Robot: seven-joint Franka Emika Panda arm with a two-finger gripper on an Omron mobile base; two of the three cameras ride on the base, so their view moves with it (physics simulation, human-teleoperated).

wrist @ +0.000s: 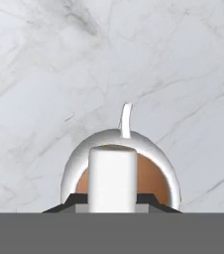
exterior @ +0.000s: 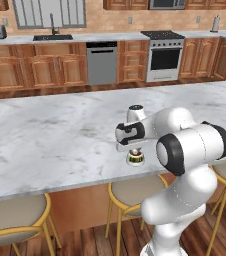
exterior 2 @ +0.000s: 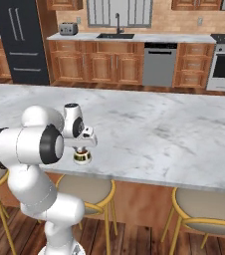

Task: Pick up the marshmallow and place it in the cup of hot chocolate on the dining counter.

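Jaws clenched on small white-cream cylindrical marshmallow [wrist: 112, 178] | marshmallow on its side, directly above squat pale cup of brown hot chocolate [wrist: 148, 181] with thin white handle | cup [exterior: 135, 158] standing on white-grey veined marble table [exterior: 50, 135], near front edge | round yellow-framed stools [exterior: 130, 192] below that edge

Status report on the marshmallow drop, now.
Gripper shut on marshmallow. Directly above cup on counter. Nothing in the way.
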